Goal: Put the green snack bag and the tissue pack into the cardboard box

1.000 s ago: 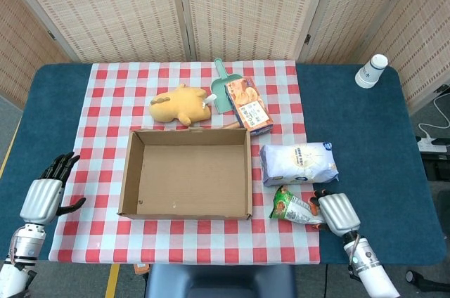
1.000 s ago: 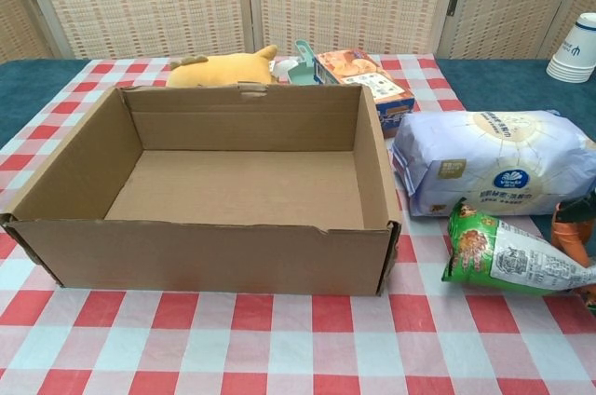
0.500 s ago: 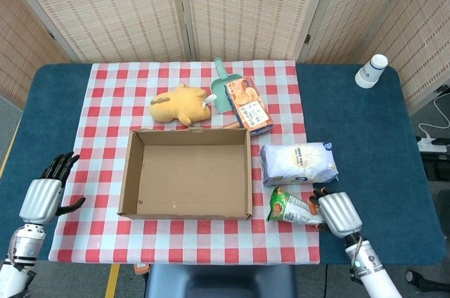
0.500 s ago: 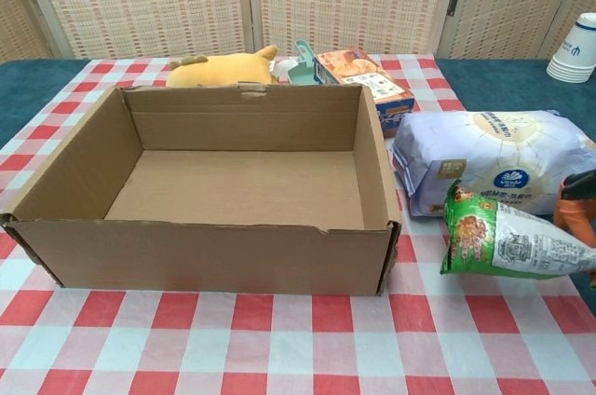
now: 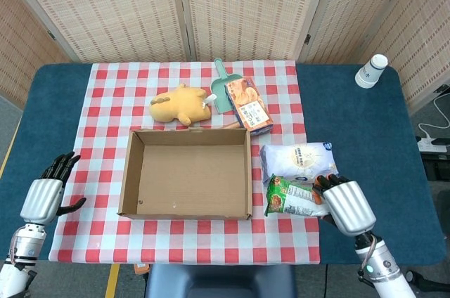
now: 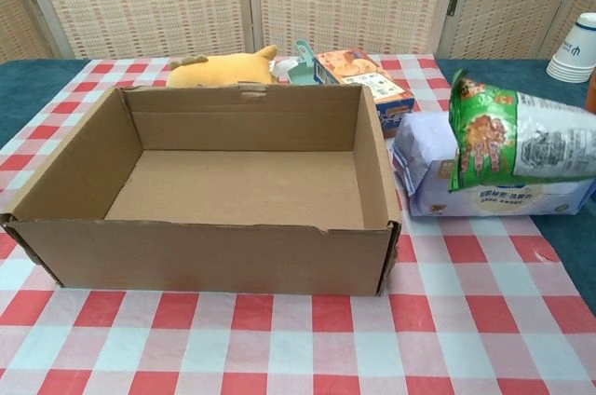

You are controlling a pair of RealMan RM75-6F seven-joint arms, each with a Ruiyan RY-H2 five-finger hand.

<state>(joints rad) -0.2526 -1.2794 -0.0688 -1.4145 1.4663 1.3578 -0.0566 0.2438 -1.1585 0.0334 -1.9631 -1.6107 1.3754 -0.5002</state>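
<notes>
My right hand (image 5: pixel 346 206) grips the green snack bag (image 5: pixel 290 197) by its right end and holds it lifted above the table, just right of the cardboard box (image 5: pixel 187 173). In the chest view the green snack bag (image 6: pixel 521 142) hangs in front of the tissue pack (image 6: pixel 492 192), and the hand itself is cut off at the right edge. The white and lilac tissue pack (image 5: pixel 298 162) lies on the cloth right of the box. The cardboard box (image 6: pixel 74 164) is open and empty. My left hand (image 5: pixel 48 192) is held open above the blue table at the left, fingers spread.
Behind the box lie a yellow plush toy (image 5: pixel 180 105), a green scoop (image 5: pixel 223 86) and an orange snack carton (image 5: pixel 249 104). A white paper cup (image 5: pixel 370 71) stands at the far right on the blue table. The checked cloth (image 5: pixel 112 87) covers the middle.
My right hand has raised the green snack bag off the cloth and carried it slightly left and back, over the tissue pack's near edge. The left hand has not moved.
</notes>
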